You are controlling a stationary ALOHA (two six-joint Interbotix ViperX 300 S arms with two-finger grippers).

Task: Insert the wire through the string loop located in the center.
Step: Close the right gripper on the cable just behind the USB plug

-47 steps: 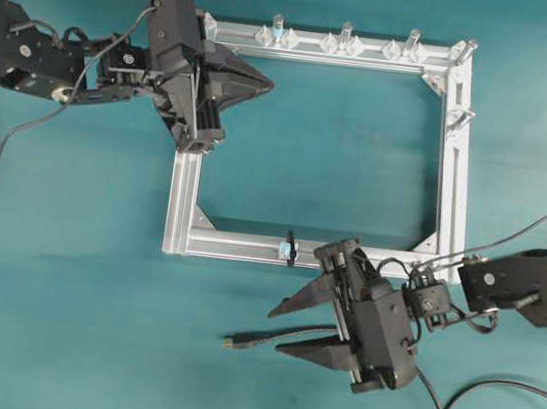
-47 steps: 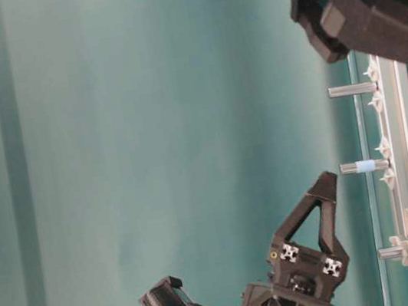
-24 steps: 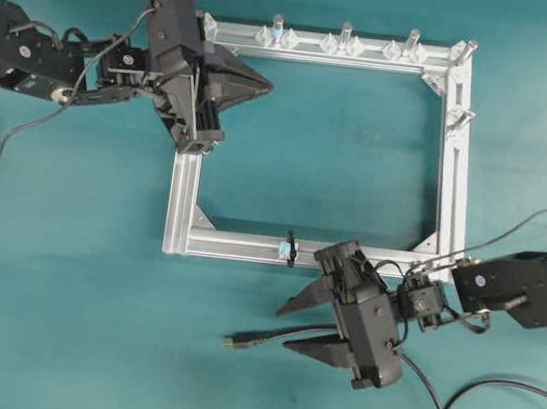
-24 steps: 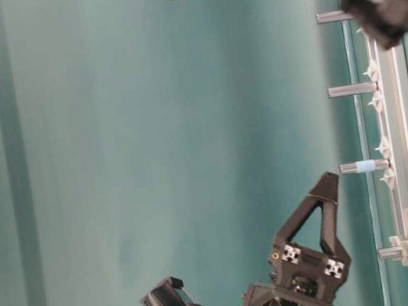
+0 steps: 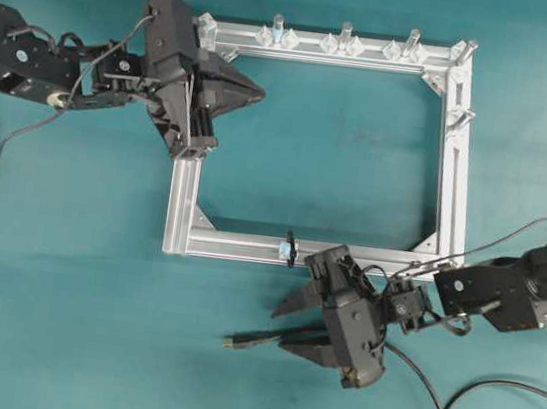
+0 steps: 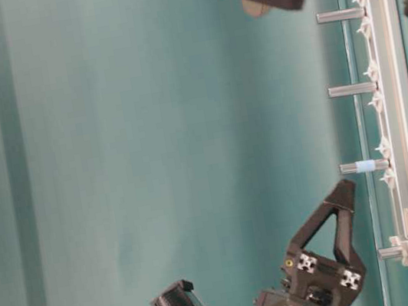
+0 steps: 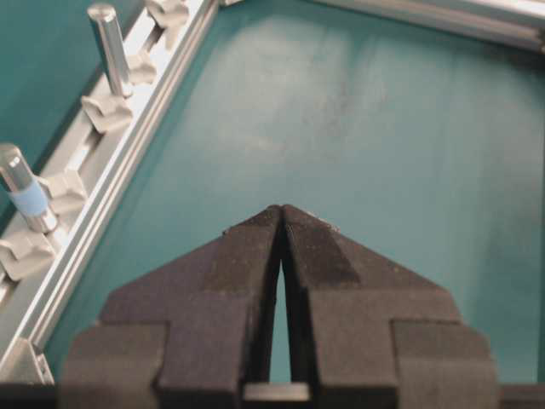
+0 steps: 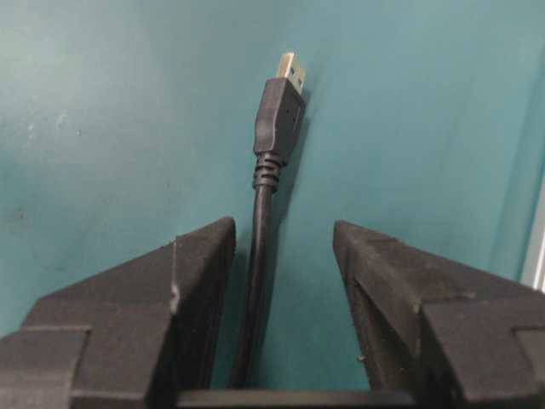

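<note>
The wire (image 5: 258,339) lies on the teal table below the frame, its plug (image 8: 278,115) and yellowish metal tip pointing left. My right gripper (image 5: 278,327) is open and straddles it. In the right wrist view the cable runs between the fingers of the right gripper (image 8: 283,227), close to the left finger (image 8: 204,256), with a gap to the other. The string loop (image 5: 290,248) with its pale-blue tag wraps the frame's bottom bar, just above the right gripper. My left gripper (image 5: 262,92) is shut and empty over the frame's top-left corner, its tips (image 7: 281,210) meeting above bare table.
The silver aluminium frame (image 5: 455,168) is a rectangle with upright pegs along its top bar (image 5: 344,34); one peg carries a blue band (image 7: 27,198). The wire's slack curls at the bottom right (image 5: 471,392). The same pegs show in the table-level view (image 6: 361,166).
My right gripper has come down over the wire, its arm swinging in behind it. The left gripper has shifted slightly. The wire lies where it was.
</note>
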